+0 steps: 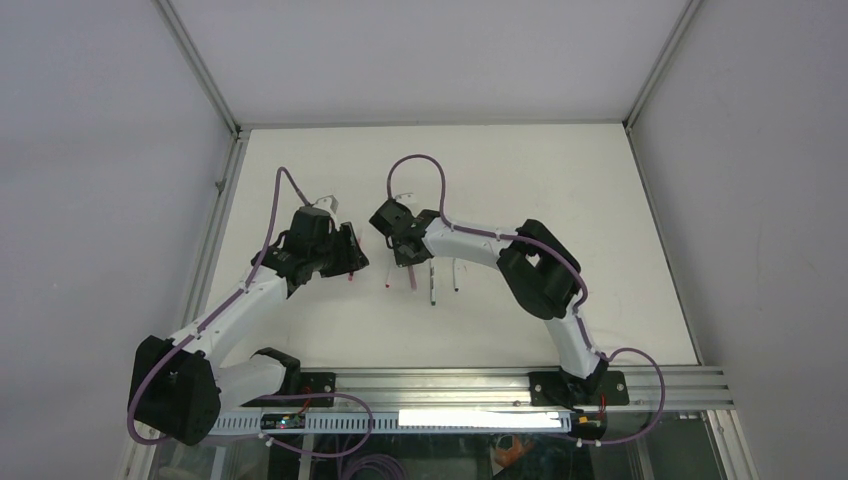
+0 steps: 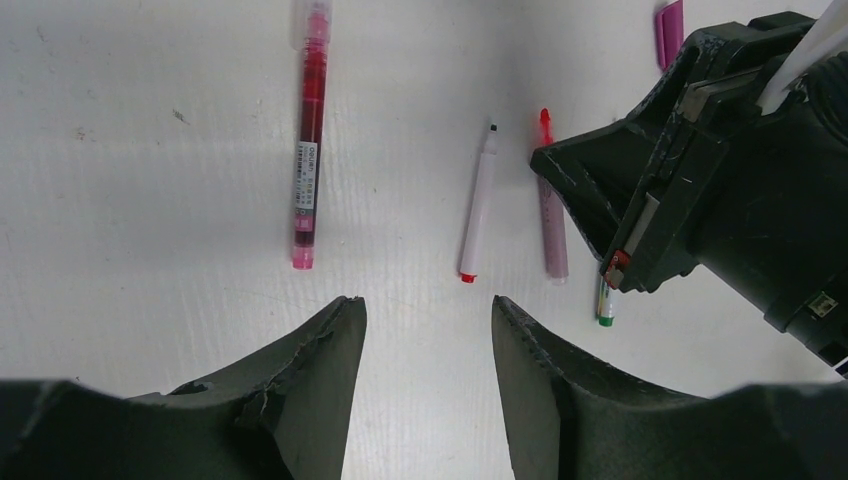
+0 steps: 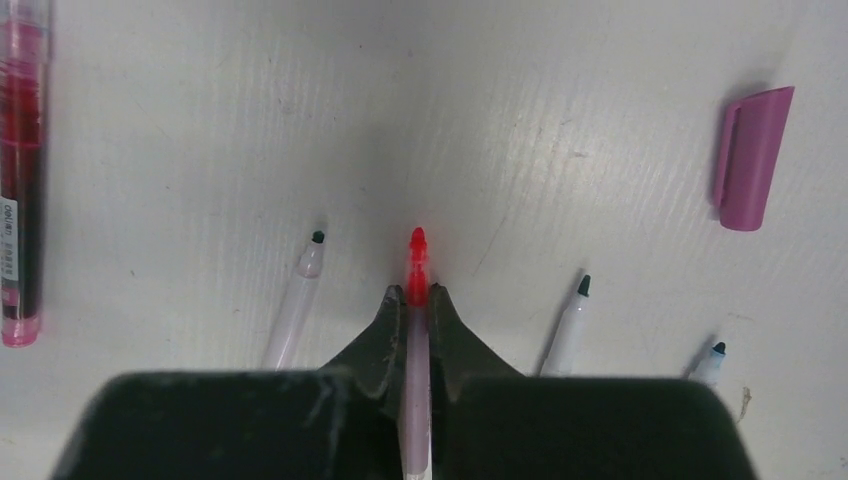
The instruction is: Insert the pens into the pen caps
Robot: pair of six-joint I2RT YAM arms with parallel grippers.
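My right gripper [image 3: 417,296] [image 1: 406,256] is shut on a pale pink pen with a red tip [image 3: 417,262], low at the table; the tip sticks out past the fingers. The same pen shows in the left wrist view [image 2: 552,225]. A dark red pen [image 2: 309,150] [image 3: 18,170], a whitish pen with a red end [image 2: 479,205] [image 3: 298,298] and two white pens [image 3: 570,328] [image 3: 708,362] lie beside it. A magenta cap [image 3: 752,157] [image 2: 669,28] lies to the right. The other caps are out of view. My left gripper [image 2: 428,305] [image 1: 350,262] is open and empty, above the table near the pens.
The right arm's black wrist [image 2: 700,180] sits close to the left gripper, on its right. A green-ended pen [image 2: 605,306] pokes out under it. The white table [image 1: 560,180] is bounded by metal rails and grey walls.
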